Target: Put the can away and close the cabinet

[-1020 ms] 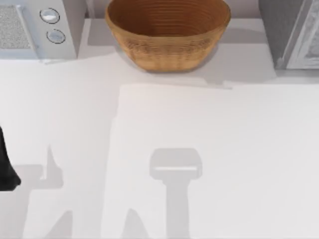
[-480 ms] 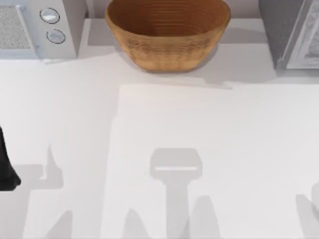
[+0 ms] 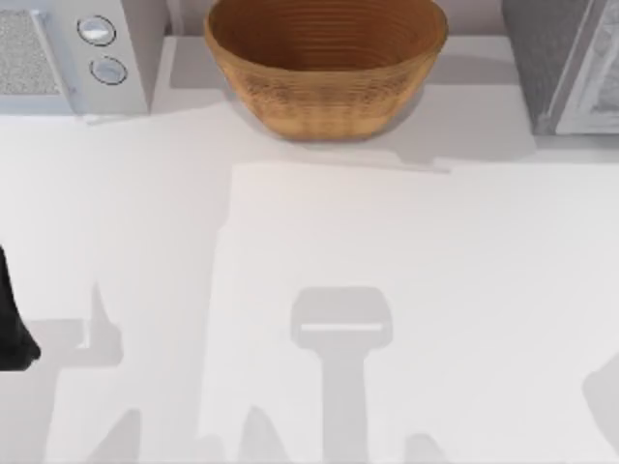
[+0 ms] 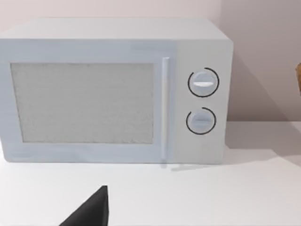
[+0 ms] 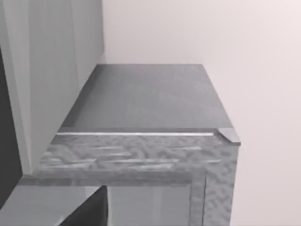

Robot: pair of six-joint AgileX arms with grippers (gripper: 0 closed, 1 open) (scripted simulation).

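Cabinet (image 3: 571, 63) stands at the tabletop's (image 3: 387, 251) far right, beside the wicker basket (image 3: 324, 68); microwave (image 3: 68, 53) far left; left arm (image 3: 12, 324) at the left edge; I cannot tell its jaws' state.

White table (image 3: 319, 242): plain matte surface, crossed by soft grey shadows toward its near edge.

Woven wicker basket (image 3: 326, 68): tan, oval and bowl-shaped, ribbed inside, standing at the far middle of the table and casting a shadow to the right.

Pale grey box-shaped microwave (image 4: 113, 89): at the far left corner of the table, well apart from the basket. Speckled door window (image 4: 82, 102), slim vertical handle bar (image 4: 164, 108), two round dials (image 4: 203, 83) set one above the other beside the handle.

Pale pinkish wall (image 4: 263, 56): behind the microwave.
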